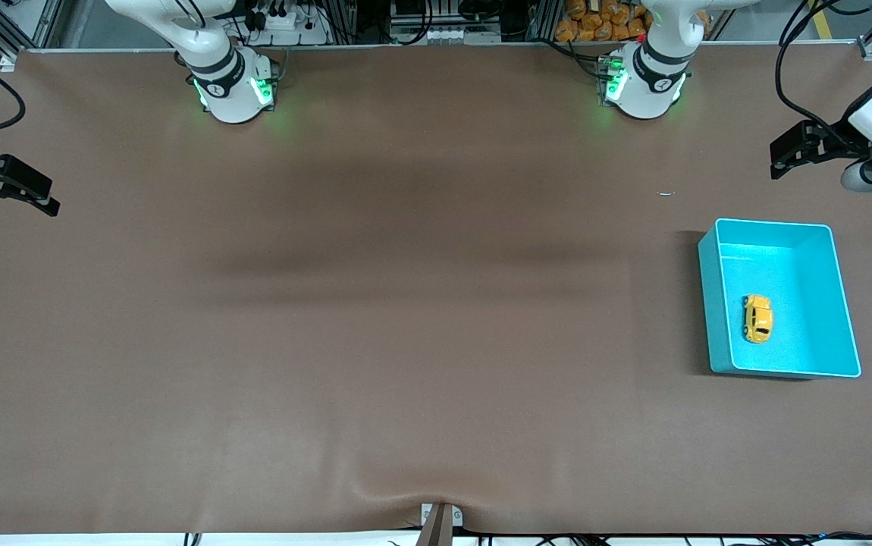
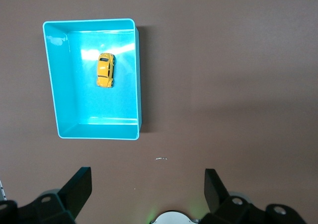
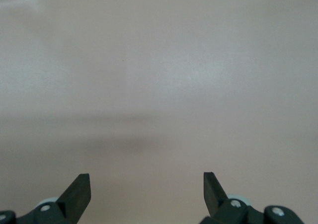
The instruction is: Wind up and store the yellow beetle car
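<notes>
Here, the scene by its parts:

Yellow beetle car (image 1: pixel 757 318): lies on the floor of the turquoise bin (image 1: pixel 712 296), on its wheels, apart from the walls and closer to the bin's wall on the right arm's side; lower right part of the front view, upper left part of the left wrist view (image 2: pixel 105 70).

Turquoise bin: open-topped, rectangular, resting on the brown bench (image 1: pixel 375 318) toward the left arm's end; only the car lies in it.

Left claw (image 1: pixel 788 155): fingers spread wide with nothing between them, hanging over bare bench at the right edge of the front view, above the bin in that frame; its two dark fingertips (image 2: pixel 79 184) show at the bottom of the left wrist view.

Right claw (image 1: pixel 23 189): also spread wide and empty, waiting over the bench at the left edge of the front view; the right wrist view shows its fingertips (image 3: pixel 79 186) over plain bench surface.
</notes>
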